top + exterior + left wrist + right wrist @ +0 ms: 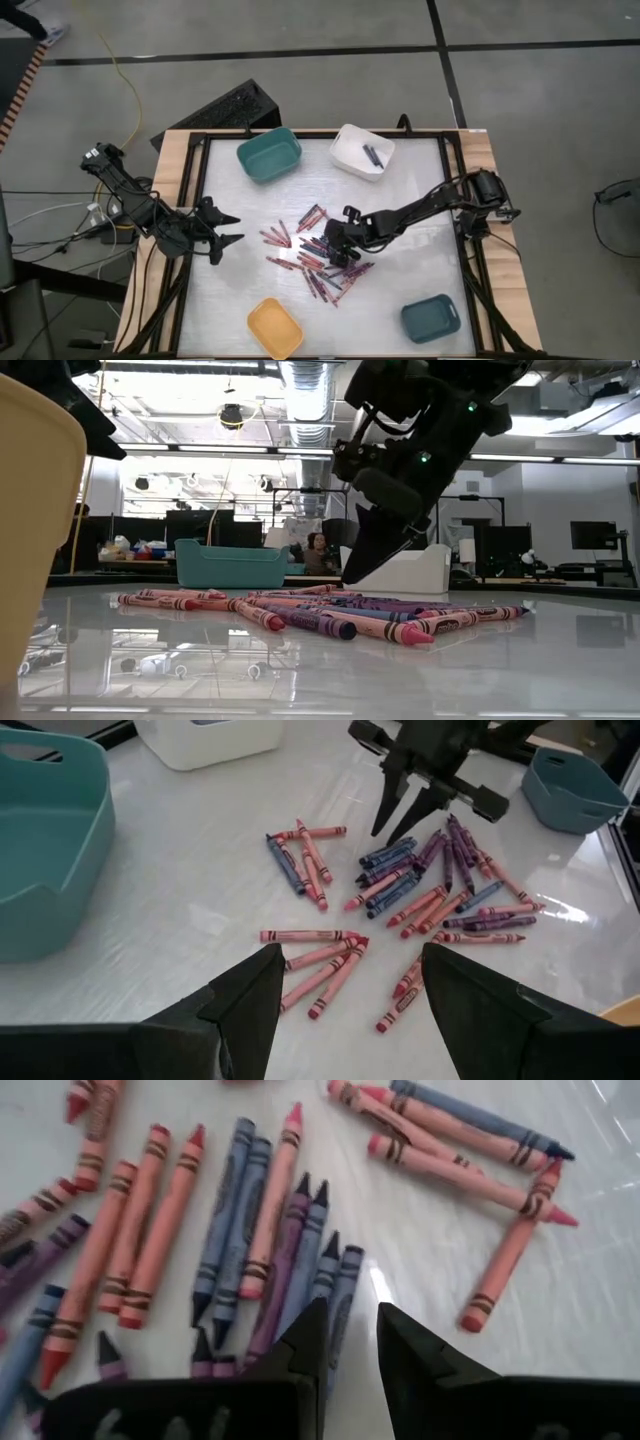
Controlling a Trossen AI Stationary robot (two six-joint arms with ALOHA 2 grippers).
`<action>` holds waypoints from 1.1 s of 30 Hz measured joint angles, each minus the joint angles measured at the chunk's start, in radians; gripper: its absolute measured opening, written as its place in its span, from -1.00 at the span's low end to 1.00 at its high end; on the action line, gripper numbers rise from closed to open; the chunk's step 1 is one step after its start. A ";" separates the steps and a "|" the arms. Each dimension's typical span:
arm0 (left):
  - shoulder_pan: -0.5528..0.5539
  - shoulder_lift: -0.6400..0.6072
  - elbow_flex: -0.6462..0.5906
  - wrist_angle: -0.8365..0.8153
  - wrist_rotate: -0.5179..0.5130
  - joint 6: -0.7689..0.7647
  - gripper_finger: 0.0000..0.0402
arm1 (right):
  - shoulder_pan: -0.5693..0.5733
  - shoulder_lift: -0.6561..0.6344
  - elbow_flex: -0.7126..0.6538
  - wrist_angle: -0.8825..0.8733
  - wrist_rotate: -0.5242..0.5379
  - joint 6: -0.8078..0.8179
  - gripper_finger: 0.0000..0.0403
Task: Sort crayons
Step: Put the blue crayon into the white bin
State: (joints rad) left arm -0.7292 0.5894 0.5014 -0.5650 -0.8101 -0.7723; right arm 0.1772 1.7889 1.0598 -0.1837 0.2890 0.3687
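Several crayons (315,255), red, pink, blue and purple, lie flat and scattered on the white table's middle (400,890). My right gripper (336,246) slants down over the pile, its fingers a narrow gap apart with nothing between them (352,1325). The tips stand at a row of blue and purple crayons (300,1250), low over the table (352,575). My left gripper (225,228) waits open near the table's left edge, clear of the crayons, fingers wide apart (345,990). My right gripper comes at the pile slanting down from the table's right side. One fingertip (312,1320) stands over the end of a blue crayon (340,1280). Whether it touches that crayon, I cannot tell.
A teal bin (270,153) and a white bin (362,150) holding dark blue crayons stand at the far edge. A yellow bin (275,327) and a blue-grey bin (431,318) stand at the near edge. Bare table lies between the pile and the bins.
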 joint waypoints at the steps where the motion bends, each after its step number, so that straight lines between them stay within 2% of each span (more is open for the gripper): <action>1: 0.000 0.000 0.000 0.000 0.001 0.000 0.14 | 0.000 0.000 0.001 -0.001 0.001 0.000 -0.59; 23: 0.000 0.000 0.000 0.003 -0.002 -0.028 0.14 | 0.015 0.000 -0.001 -0.017 0.029 -0.002 -0.59; 33: 0.000 0.000 0.000 0.001 0.000 -0.042 0.14 | 0.018 0.066 -0.001 0.010 0.031 0.019 -0.59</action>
State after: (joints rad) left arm -0.7292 0.5892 0.5018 -0.5641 -0.8101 -0.8143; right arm 0.1956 1.8546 1.0593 -0.1741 0.3203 0.3873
